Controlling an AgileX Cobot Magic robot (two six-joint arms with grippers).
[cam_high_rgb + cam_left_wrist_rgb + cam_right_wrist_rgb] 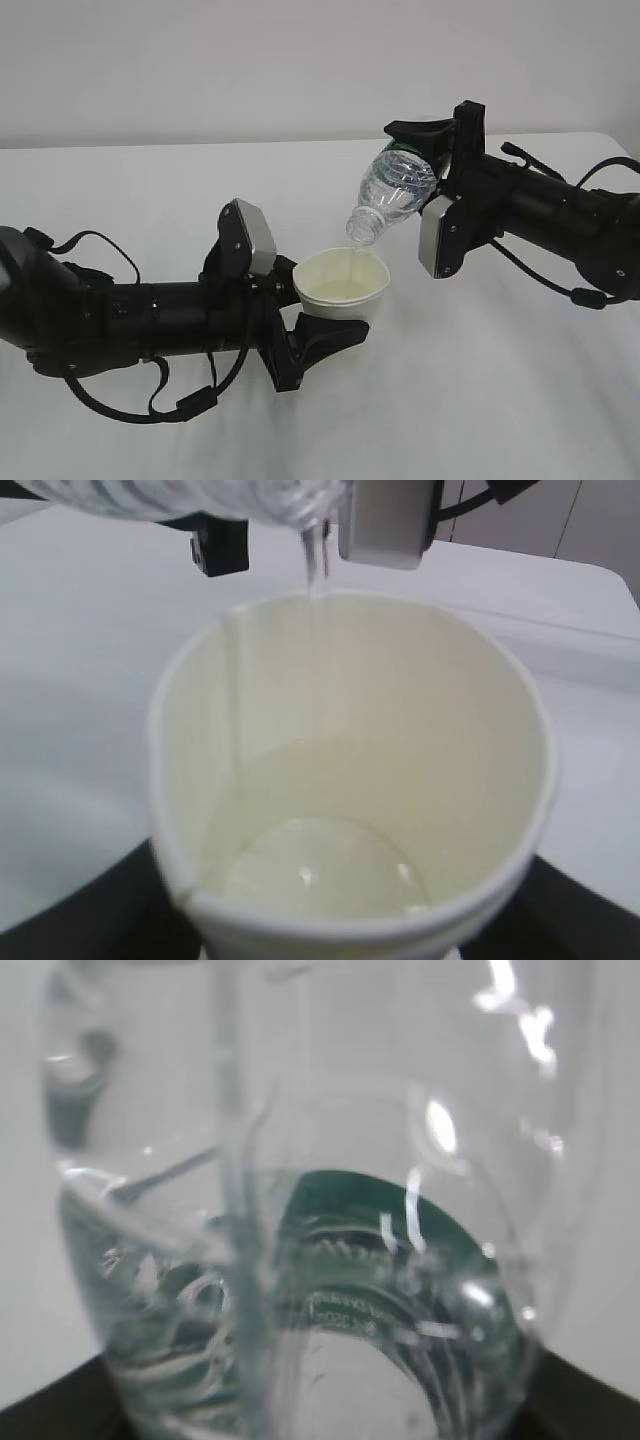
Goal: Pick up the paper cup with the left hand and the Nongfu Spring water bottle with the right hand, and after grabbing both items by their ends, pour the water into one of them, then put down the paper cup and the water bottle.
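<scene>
A: Nearest first. What's the left hand (318, 318) doing?

B: Jaws clamped on the paper cup (343, 284), low on its wall. The cup sits upright, held up off the white table (480, 400), about centre of the exterior view. Left wrist view looks into it at a slant, with black jaw parts at both bottom corners.

A: Anything in the cup?

B: Yes, water (325, 865) pooled at the bottom over the cream inside. A thin stream falls in at the far rim.

A: From the bottle?

B: Right. The Nongfu Spring water bottle (393, 194) is tipped neck-down to the left, its mouth just above the cup's far rim and not touching it, as far as I can tell. Green label band sits up at the gripped end.

A: Right hand (432, 150)?

B: Jaws closed on the bottle's base end, above and right of the cup. Right wrist view is filled by the clear bottle bottom, blurry, with green showing through and black jaw edges at the lower corners.

A: Do the arms touch?

B: No, they come in from opposite sides and stay apart. The grey wrist plate (440, 235) on the right arm hangs just right of the cup.
</scene>
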